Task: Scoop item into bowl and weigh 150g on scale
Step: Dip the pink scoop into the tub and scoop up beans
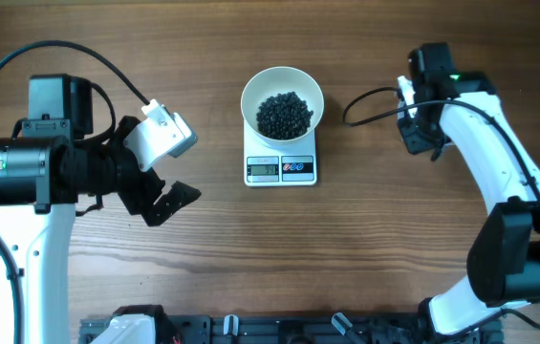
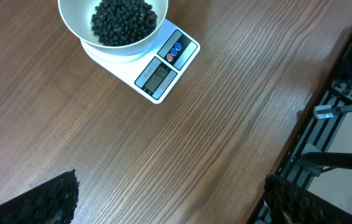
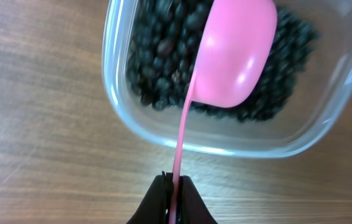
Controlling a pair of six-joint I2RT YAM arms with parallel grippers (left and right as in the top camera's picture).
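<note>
The right gripper point(image 3: 174, 208) sits at the bottom centre of the right wrist view, its jaws pinched narrow on the thin handle of a pink scoop point(image 3: 233, 53). The handle runs up the frame to the cup, which lies over a clear plastic tub point(image 3: 121, 121) in the upper half of the view. The tub holds dark beads point(image 3: 157, 59). The cup shows a smooth pink face to the camera; whether it rests on the beads cannot be told. The tub stands on the wooden table point(image 1: 365, 258).

The left gripper point(image 2: 169, 190) hangs above bare wood, jaws spread wide and holding nothing. Its black fingertips point(image 2: 57, 196) show only at the lower left and lower right corners of the left wrist view. In the overhead view this arm is at the left of the frame, well apart from the scale.

At the top centre of the overhead view a white bowl point(image 1: 250, 94) stands on the kitchen scale point(image 1: 308, 172), covering its back part. A heap of beads point(image 1: 284, 115) lies in the bowl's middle. The scale's grey display point(image 2: 156, 76) is lit, though its digits are too small to read. Just beside it are a red and a blue button point(image 2: 174, 51).
</note>
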